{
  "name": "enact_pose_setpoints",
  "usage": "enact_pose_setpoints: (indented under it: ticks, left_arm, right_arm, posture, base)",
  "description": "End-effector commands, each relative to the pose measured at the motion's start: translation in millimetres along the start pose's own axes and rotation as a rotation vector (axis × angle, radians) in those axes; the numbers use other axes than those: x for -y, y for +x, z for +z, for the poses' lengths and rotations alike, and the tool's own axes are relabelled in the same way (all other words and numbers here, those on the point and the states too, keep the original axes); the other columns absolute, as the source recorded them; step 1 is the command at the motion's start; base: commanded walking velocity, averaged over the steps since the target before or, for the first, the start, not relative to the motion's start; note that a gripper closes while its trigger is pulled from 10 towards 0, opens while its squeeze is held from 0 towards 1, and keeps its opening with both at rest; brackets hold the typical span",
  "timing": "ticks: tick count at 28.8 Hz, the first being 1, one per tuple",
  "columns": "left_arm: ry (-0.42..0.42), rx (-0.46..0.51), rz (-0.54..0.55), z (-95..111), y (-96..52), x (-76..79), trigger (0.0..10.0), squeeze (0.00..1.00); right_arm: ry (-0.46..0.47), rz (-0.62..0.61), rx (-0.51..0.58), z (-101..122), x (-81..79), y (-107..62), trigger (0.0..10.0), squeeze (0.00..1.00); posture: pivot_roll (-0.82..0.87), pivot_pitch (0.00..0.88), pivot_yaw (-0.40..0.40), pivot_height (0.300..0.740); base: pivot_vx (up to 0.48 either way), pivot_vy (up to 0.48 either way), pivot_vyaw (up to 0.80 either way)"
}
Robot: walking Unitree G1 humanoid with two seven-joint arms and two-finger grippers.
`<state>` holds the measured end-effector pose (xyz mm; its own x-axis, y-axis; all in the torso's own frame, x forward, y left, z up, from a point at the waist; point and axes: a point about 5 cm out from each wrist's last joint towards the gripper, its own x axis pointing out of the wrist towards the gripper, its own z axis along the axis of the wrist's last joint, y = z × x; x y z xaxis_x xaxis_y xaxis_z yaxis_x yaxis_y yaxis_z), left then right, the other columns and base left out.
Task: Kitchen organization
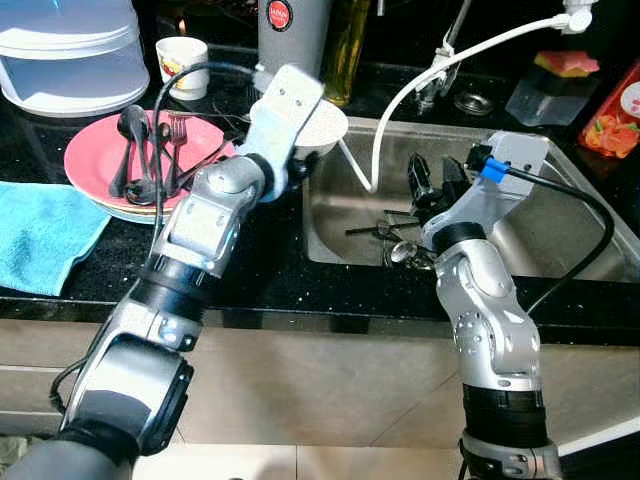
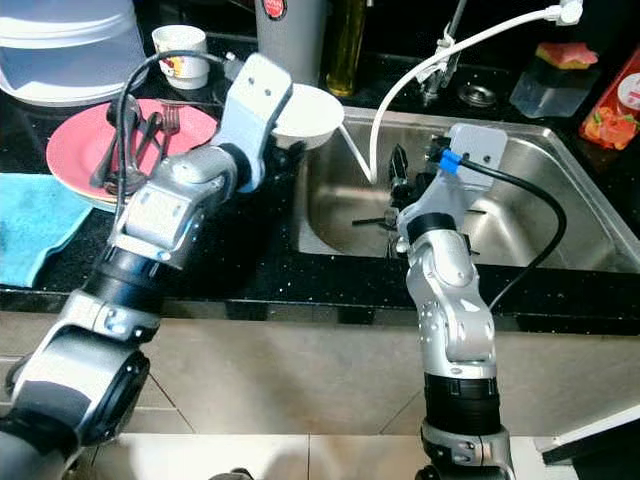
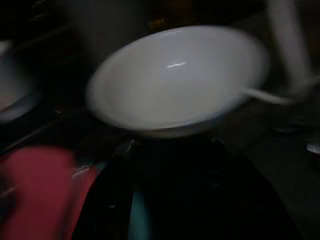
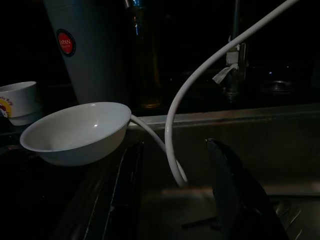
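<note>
- A blue towel (image 1: 45, 235) lies on the dark surface (image 1: 270, 270) at the near left.
- The right claw (image 1: 432, 182) hangs released over the sink (image 1: 560, 235), above cutlery (image 1: 385, 232) on its floor.
- The pink plate (image 1: 95, 160) carries spoons and a fork (image 1: 176, 140).
- The left claw (image 3: 165, 147) is open near the white bowl (image 1: 328, 125), which rests at the sink's left rim.
- A white hose (image 1: 400, 100) curves into the sink.
- A cup (image 1: 182, 60) and grey jug (image 1: 292, 30) stand behind.
</note>
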<state>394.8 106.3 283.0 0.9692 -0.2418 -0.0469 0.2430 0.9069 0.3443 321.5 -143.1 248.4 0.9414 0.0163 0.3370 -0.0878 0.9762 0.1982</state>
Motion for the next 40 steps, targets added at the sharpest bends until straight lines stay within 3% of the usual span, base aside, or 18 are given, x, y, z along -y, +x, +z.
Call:
enact_pose_setpoints:
  ticks: [1,9,20,31,40]
  left_arm:
    - [-0.007,-0.031,0.098,0,0.8,-14.0,10.0,0.00]
    - [-0.026,-0.131,0.241,-12,2.8,-31.9,10.0,0.00]
    - [-0.066,-0.239,0.238,-26,7.0,-30.5,10.0,0.00]
    - [-0.151,-0.321,0.337,-37,5.4,-46.7,10.0,0.00]
    - [-0.182,-0.390,0.297,-45,6.1,-40.0,9.6,0.00]
  right_arm:
    - [0.008,0.011,0.010,1,-1.2,-1.6,10.0,0.00]
    - [0.008,0.014,0.004,-1,-0.8,-0.6,10.0,0.00]
    - [0.013,0.019,0.005,-1,-1.4,-0.6,10.0,0.00]
    - [0.018,0.018,0.003,-1,-1.7,-1.4,10.0,0.00]
    - [0.021,0.020,0.002,-2,-2.4,-1.1,10.0,0.00]
  posture:
    - [0.21,0.067,-0.077,0.740]
    - [0.21,0.064,-0.079,0.740]
    - [0.22,0.072,-0.078,0.740]
    - [0.22,0.082,-0.078,0.740]
    - [0.22,0.083,-0.079,0.740]
  base:
    - [0.000,0.000,0.00]
    - [0.000,0.000,0.00]
    - [0.000,0.000,0.00]
    - [0.000,0.000,0.00]
    - [0.000,0.000,0.00]
